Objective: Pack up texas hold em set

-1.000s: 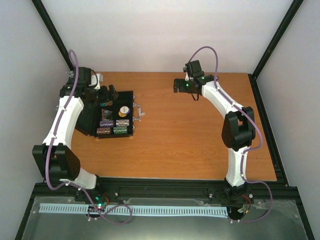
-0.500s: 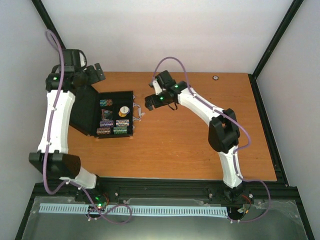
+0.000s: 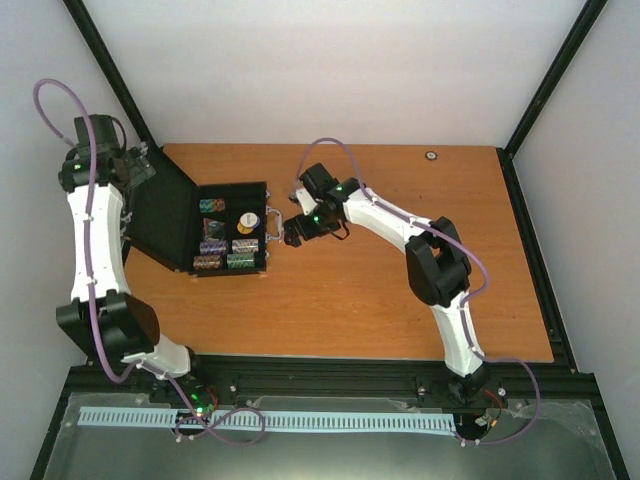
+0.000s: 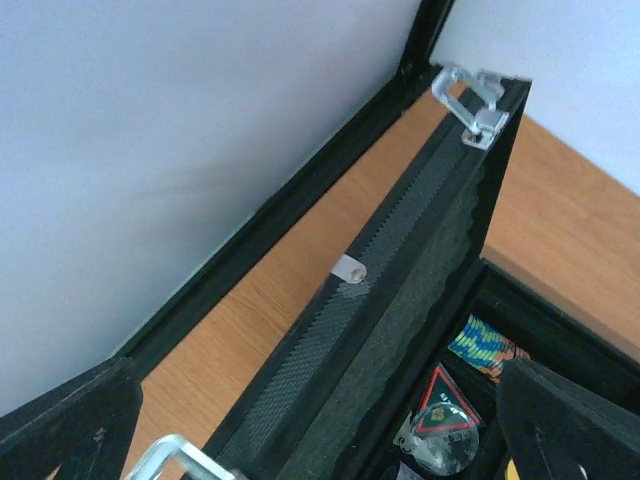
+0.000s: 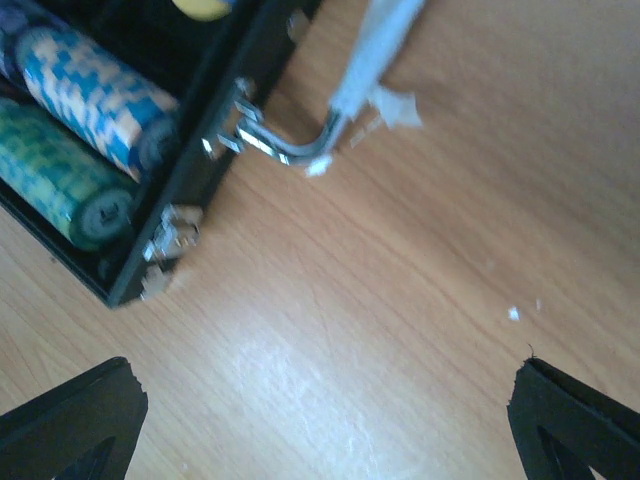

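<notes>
Top external view: the black case (image 3: 232, 232) lies open in the left part of the table (image 3: 400, 290), its tray filled with striped chip stacks (image 3: 226, 253) and a yellow round disc (image 3: 246, 222). The lid (image 3: 165, 212) stands propped at a slant toward the left of the frame. I judge the loading to be about done and the step in hand to be shutting the lid. One small round thing (image 3: 431, 155) sits near the table's upper edge, too small for me to say whether it belongs to the set.

My left pincer (image 4: 315, 400) is spread as wide as it goes and holds nothing. In its wrist view the lid's free edge runs up between my fingers (image 4: 70, 420), with a silver latch (image 4: 478, 105) at the upper right and the triangular token (image 4: 445, 395) showing inside the tray. I cannot tell whether a finger touches the lid.

My right pincer (image 5: 320, 400) is equally wide apart and empty, hovering over bare wood just beside the silver handle (image 5: 290, 150) and touching nothing that I can see.

Next, I think the left must get behind the lid and tip it down over the tray. The right should brace the handle side so the case does not slide. Then come the latches.
</notes>
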